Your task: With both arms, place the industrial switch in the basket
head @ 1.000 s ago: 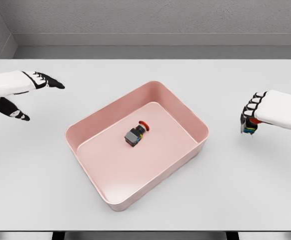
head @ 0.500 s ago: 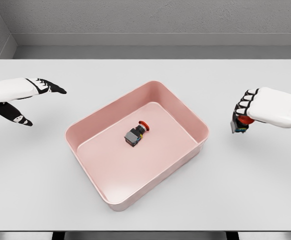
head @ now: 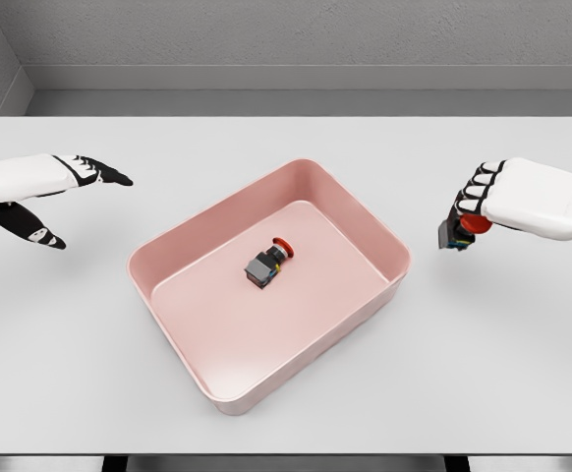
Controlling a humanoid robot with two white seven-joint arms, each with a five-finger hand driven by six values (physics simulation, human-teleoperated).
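Under the right robot hand (head: 478,211), a clenched, half-hidden industrial switch (head: 460,231); left robot hand (head: 45,187) released.

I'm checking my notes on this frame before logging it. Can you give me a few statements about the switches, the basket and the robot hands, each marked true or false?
1. One industrial switch lies inside the pink basket. True.
2. The right robot hand is empty. False: it grips a second switch with a red button.
3. The left robot hand holds nothing, fingers spread. True.
4. The held switch is already above the basket. False: it is over the table, right of the basket.
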